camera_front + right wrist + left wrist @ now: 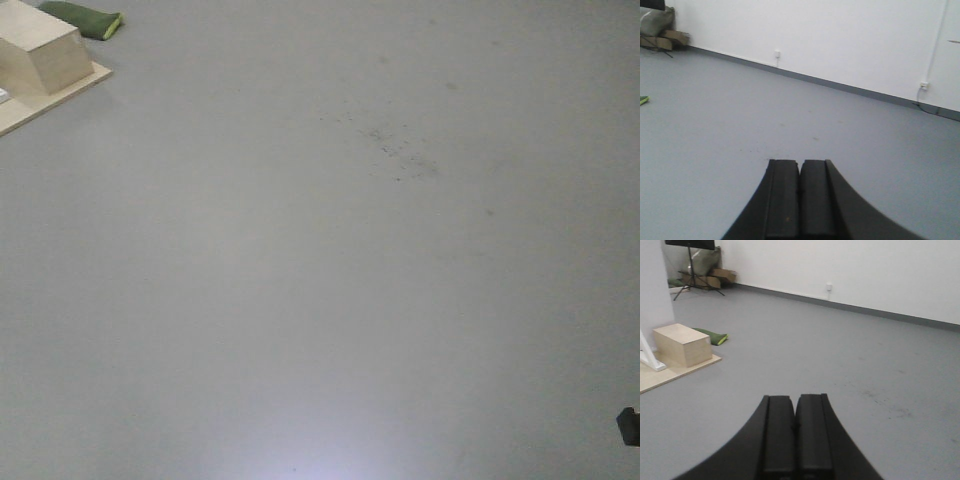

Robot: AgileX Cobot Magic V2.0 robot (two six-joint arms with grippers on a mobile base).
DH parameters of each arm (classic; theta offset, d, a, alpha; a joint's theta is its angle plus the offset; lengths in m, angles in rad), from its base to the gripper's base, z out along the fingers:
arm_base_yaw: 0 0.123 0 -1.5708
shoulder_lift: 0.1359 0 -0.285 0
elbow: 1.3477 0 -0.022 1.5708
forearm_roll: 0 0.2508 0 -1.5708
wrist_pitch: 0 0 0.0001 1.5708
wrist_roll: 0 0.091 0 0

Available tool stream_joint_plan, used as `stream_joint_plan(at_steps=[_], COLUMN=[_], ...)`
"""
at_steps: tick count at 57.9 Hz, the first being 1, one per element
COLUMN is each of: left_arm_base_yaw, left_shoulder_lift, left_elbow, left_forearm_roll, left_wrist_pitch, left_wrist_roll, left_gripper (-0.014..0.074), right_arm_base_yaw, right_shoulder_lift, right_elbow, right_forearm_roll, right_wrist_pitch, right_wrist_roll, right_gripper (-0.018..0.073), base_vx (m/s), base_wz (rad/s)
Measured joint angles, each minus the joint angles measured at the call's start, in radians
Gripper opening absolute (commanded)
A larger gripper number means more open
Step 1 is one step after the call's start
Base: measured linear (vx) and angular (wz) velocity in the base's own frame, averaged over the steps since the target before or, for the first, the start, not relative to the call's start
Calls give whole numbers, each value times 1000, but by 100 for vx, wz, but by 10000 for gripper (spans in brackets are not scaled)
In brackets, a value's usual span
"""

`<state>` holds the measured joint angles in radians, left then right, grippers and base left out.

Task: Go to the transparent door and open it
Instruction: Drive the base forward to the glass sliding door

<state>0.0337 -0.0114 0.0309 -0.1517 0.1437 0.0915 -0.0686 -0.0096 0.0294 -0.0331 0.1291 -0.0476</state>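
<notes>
We seem to be in a bare test room or lab space rather than a home; a wide grey floor [320, 300] runs unfurnished to plain white walls [865, 270] with a grey skirting strip [865, 310]; small sockets [924, 85] sit low on the wall; in the far corner we see a tripod stand [690, 270] and stacked cardboard boxes [720, 276]; a plain wooden box [682, 344] rests on a plywood board [670, 372], a green bag [712, 336] just behind it.

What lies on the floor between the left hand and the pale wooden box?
Nothing: the left wrist view shows only bare grey floor between the left hand and the wooden box.
</notes>
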Motion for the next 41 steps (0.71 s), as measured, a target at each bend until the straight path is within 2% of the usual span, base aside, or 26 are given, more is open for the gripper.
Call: stream_joint_plan(at_steps=[41], left_arm_base_yaw=[0], left_shoulder_lift=[0], left_elbow=[0], left_forearm_roll=[0], left_wrist_pitch=[0], left_wrist_roll=[0], left_gripper=[-6], right_arm_base_yaw=[0], right_shoulder_lift=[0], right_elbow=[0], right_forearm_roll=[0], right_wrist_pitch=[0], right_wrist_roll=[0], right_gripper=[-9], base_vx=[65], base_wz=[58])
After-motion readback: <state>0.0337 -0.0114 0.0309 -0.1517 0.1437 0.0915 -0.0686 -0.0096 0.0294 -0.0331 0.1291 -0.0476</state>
